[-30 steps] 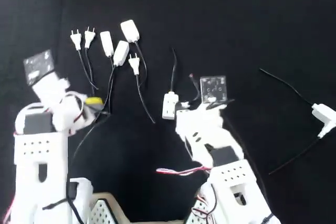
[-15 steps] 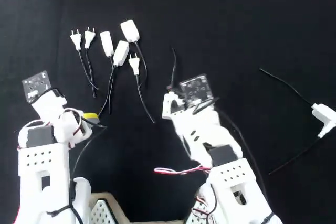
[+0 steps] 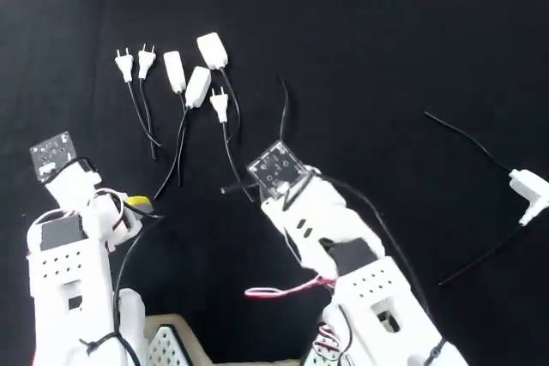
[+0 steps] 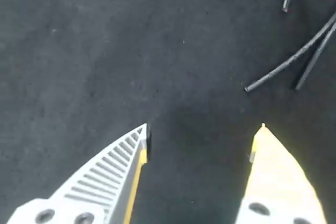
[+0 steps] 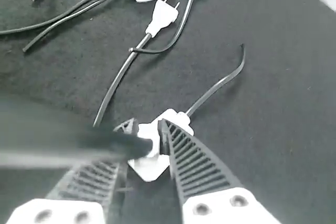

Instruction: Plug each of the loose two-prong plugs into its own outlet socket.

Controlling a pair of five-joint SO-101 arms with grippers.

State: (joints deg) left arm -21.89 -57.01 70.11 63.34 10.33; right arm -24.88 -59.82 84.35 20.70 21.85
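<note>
Three white two-prong plugs with black cords lie at the back left, among white outlet sockets. In the right wrist view my right gripper is shut on a white plug above another white outlet socket, whose black cord trails away. From above, the right arm's wrist covers that socket at mid table. My left gripper stands open over bare black cloth, with cord ends just beyond it; from above it sits at the front left.
One more white socket with a long black cord lies at the far right edge. The table is covered in black cloth. A red and white wire hangs by the right arm's base.
The right arm swung left over the mid-table socket, which is now hidden under its wrist. The left arm drew back toward the front, away from the cords.
</note>
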